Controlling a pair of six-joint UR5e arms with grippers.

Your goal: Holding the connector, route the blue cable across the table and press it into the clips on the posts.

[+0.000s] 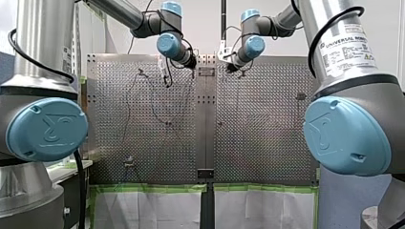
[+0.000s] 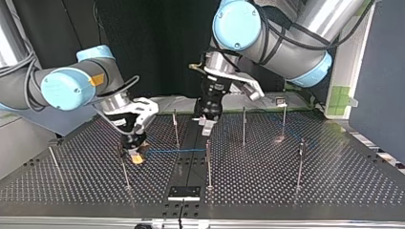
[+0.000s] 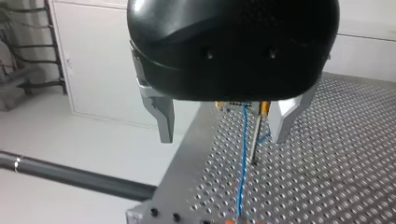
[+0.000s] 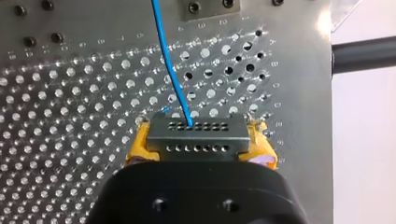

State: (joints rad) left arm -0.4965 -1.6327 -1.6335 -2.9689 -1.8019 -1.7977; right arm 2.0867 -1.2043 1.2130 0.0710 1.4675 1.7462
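**Risk Notice: Cable Seating at the Post**

**Current state.** The right gripper [image 2: 135,153] sits low over the table [image 2: 334,181], left of centre in the top view. Its yellow pads [image 4: 138,148] are pinched on the grey connector [image 4: 196,133]. The blue cable [image 4: 170,70] leaves the connector and runs rightward just above the surface, toward the middle of the table. The left gripper [image 3: 224,123] hovers there with its metal fingers [image 3: 163,119] spread and nothing between the pads. In its wrist view, the cable and a post [image 3: 254,140] both lie inside the gap. The clip itself cannot be made out clearly.

**Hazards.**
- Finger strike: the post stands closer to one finger than the other, so a straight descent may hit or bend it.
- Missed clip: the cable passes beside the post rather than over it, so pressing down may push it past the clip instead of into it.
- Excess tension: pulling the connector further away may rotate it in the pads or strain the wire where it enters the connector.
- Slack: a loose run may snag on neighbouring posts.
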